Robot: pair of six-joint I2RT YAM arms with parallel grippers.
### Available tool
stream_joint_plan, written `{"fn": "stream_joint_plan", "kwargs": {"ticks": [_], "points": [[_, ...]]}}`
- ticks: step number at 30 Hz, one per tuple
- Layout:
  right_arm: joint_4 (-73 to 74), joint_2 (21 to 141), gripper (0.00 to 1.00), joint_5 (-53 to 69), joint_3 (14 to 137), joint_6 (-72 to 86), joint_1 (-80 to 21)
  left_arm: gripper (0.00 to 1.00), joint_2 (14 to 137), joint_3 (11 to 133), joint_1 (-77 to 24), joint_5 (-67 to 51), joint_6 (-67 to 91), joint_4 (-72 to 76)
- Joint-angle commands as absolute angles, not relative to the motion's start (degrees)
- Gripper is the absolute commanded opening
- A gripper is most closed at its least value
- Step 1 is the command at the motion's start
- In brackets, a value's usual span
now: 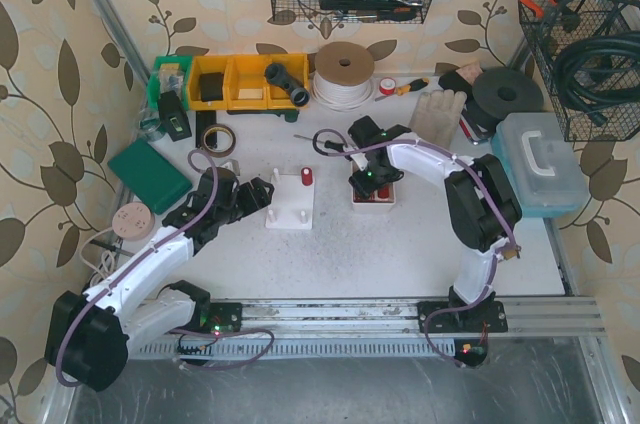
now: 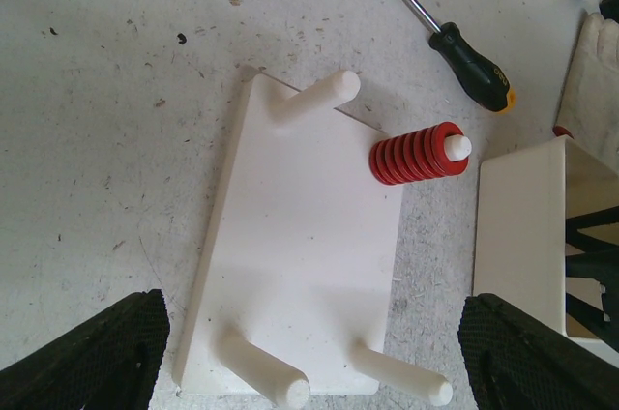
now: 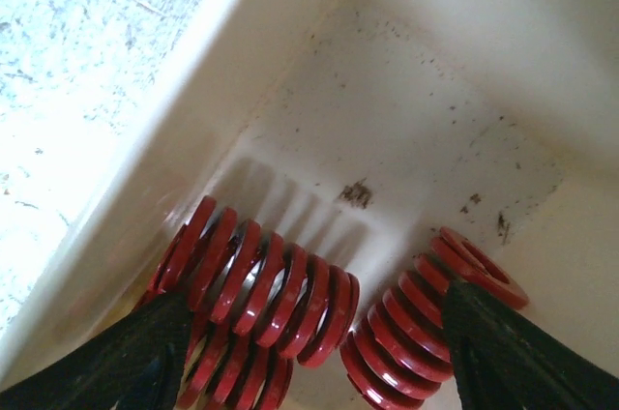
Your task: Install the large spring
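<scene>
In the white tray (image 3: 406, 72), directly under the right arm (image 1: 420, 159): red springs lying flat. Big spring (image 3: 261, 284) just left of centre between the right jaws, long axis running nearly along the closing line. Right jaws spread wide, gripping nothing. Left jaws likewise wide and empty, over the peg board (image 2: 290, 265) with its fitted spring (image 2: 416, 156). Nearer by far: right arm. Probably calls for a wrist turn before closing.
</scene>
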State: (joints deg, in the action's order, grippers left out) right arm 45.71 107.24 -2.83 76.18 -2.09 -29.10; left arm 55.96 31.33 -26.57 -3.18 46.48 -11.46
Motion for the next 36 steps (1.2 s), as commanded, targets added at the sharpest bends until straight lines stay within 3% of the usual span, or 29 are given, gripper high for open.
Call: {"fn": "stream_joint_plan", "kwargs": {"ticks": [1, 9, 17, 36], "points": [[43.5, 110.0, 0.72, -8.7, 76.5, -3.3, -29.0, 0.85, 55.9, 33.4, -25.9, -3.4, 46.1, -11.1], [40.6, 110.8, 0.69, -12.3, 78.8, -3.1, -28.7, 0.85, 56.2, 33.6, -25.9, -3.6, 46.0, -11.0], [40.5, 106.6, 0.64, -6.1, 78.9, 2.7, -29.0, 0.85, 56.2, 33.5, -25.9, -3.5, 46.1, -11.0], [43.7, 108.7, 0.58, -4.3, 77.7, -8.9, -29.3, 0.85, 56.9, 34.1, -25.9, -3.5, 46.3, -12.0]]}}
